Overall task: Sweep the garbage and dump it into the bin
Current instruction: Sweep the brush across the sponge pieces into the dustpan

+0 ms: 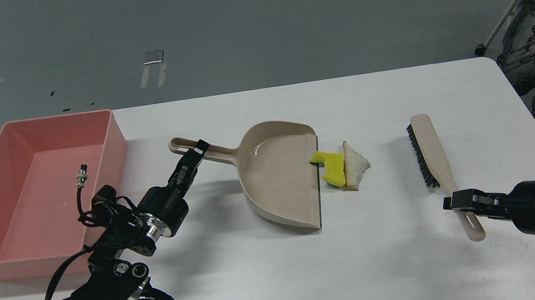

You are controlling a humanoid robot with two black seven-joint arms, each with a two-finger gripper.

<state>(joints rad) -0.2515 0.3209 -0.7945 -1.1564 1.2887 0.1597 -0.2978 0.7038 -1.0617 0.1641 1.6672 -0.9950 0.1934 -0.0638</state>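
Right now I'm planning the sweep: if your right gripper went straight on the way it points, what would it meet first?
My right gripper points left at the brush handle, which it seems to grip already. Beyond that lies bare table, passing nearer than the dustpan, though depth is unclear.

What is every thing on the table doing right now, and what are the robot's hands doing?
Pink bin: upright, nothing in it.
Dustpan: flat on the table, mouth facing the sponge.
Sponge: at the dustpan's lip, not inside.
Bread slice: leaning against the sponge.
Brush: bristles facing left, handle in the right hand.
Left hand: shut on the dustpan's handle.
Right hand: shut on the brush handle.
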